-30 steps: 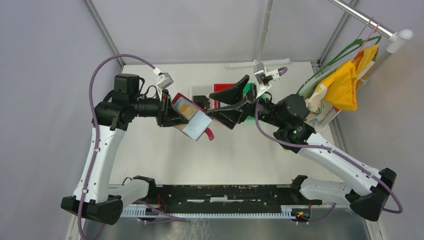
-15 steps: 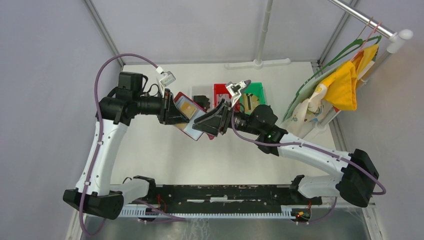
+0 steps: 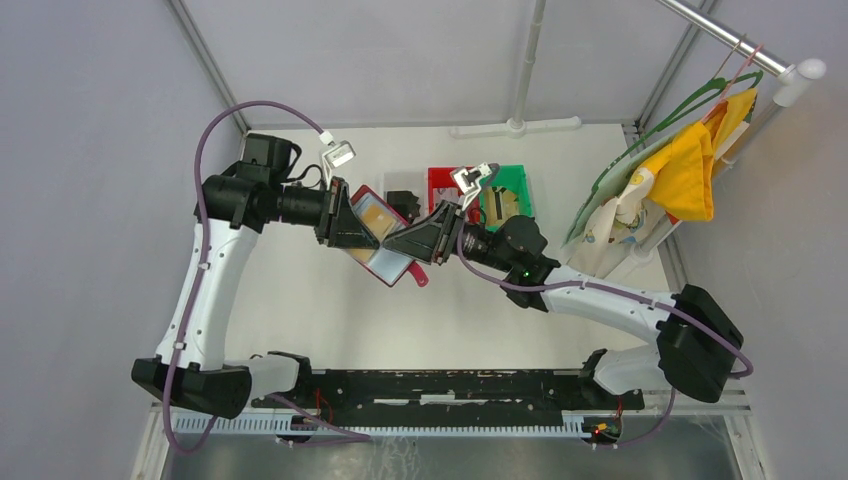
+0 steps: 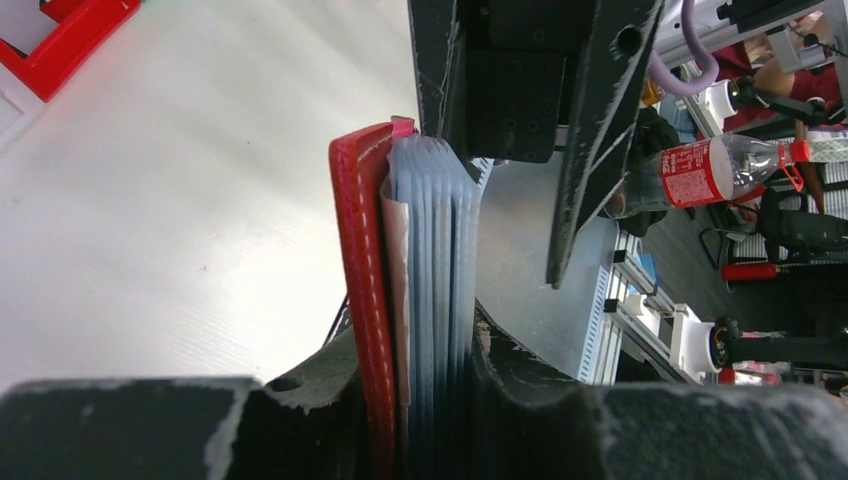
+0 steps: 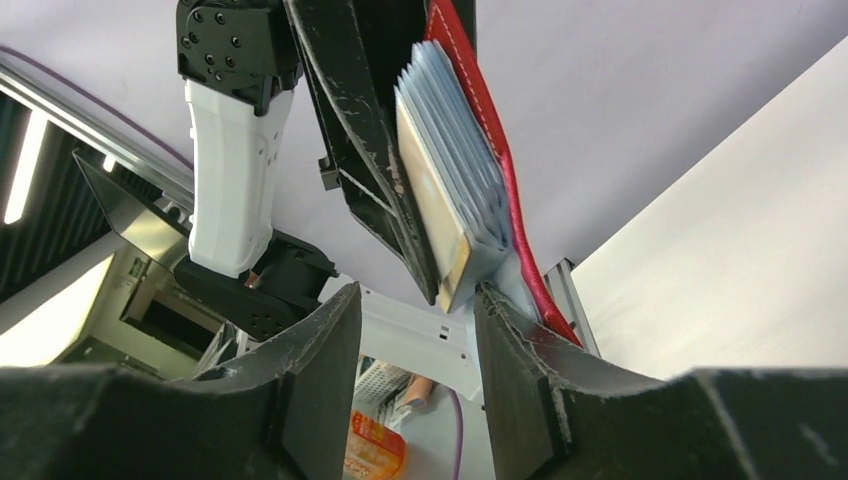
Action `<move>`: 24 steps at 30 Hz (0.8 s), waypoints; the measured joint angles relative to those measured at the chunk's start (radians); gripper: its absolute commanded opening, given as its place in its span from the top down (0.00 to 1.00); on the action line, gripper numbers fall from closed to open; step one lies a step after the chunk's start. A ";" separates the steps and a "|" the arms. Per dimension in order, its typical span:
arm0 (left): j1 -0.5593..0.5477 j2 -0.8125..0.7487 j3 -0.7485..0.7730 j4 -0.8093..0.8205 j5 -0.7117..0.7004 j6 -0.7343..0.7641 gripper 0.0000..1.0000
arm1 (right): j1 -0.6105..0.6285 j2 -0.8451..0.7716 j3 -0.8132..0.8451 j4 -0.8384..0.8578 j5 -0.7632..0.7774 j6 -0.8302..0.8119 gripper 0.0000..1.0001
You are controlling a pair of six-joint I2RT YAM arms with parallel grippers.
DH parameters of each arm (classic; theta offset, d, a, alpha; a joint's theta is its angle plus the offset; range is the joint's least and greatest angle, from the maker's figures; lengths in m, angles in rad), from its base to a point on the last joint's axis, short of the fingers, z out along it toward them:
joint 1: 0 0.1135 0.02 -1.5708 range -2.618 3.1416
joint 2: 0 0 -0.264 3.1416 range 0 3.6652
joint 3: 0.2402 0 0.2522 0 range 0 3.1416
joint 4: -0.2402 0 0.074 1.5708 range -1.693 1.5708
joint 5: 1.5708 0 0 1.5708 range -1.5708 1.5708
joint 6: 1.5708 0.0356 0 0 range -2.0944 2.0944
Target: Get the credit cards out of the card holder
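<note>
- One holder (image 3: 390, 265), open, above the table's (image 3: 330, 310) middle, clamped in left gripper (image 3: 360, 235).
- One tan card (image 3: 375, 213) visible; others uncountable.
- Right gripper (image 3: 395, 243) spread, card's corner between its fingers.

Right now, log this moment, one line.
left jaws: shut on card holder | right jaws: open around tan card | pull: pending

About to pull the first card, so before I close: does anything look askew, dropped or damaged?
Nothing stands out. The card holder sits clamped in the left gripper above the table, pockets fanned, its strap tab hanging loose. A tan card faces the open right gripper.
</note>
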 measured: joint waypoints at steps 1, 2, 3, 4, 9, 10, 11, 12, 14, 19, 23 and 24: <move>0.000 0.009 0.010 -0.005 0.002 0.002 0.82 | 0.000 0.011 0.000 0.011 0.003 0.012 0.51; 0.000 0.018 0.019 -0.012 0.005 0.004 0.78 | 0.000 0.021 0.000 0.022 0.004 0.021 0.52; 0.002 0.023 0.026 -0.016 0.007 0.006 0.75 | 0.000 0.028 0.000 0.029 0.007 0.029 0.54; 0.004 0.026 0.029 -0.021 0.007 0.006 0.72 | 0.000 0.033 0.000 0.035 0.009 0.037 0.57; 0.005 0.026 0.043 -0.054 0.038 0.043 0.66 | 0.001 0.043 -0.003 0.069 0.021 0.068 0.70; 0.007 0.026 0.048 -0.070 0.043 0.065 0.66 | 0.002 0.047 -0.008 0.082 0.024 0.077 0.71; 0.008 0.026 0.051 -0.085 0.045 0.085 0.66 | 0.003 0.052 -0.014 0.100 0.028 0.090 0.71; 0.009 0.026 0.053 -0.102 0.048 0.105 0.65 | 0.004 0.058 -0.021 0.117 0.031 0.101 0.71; 0.010 0.026 0.053 -0.125 0.048 0.141 0.63 | 0.010 0.070 -0.029 0.141 0.042 0.122 0.72; 0.013 0.021 0.054 -0.146 0.055 0.203 0.59 | 0.023 0.078 -0.032 0.146 0.081 0.142 0.75; 0.015 0.010 0.054 -0.151 0.058 0.231 0.59 | 0.034 0.078 -0.025 0.127 0.110 0.131 0.88; 0.016 0.010 0.054 -0.151 0.058 0.234 0.59 | 0.036 0.078 -0.023 0.124 0.114 0.127 0.94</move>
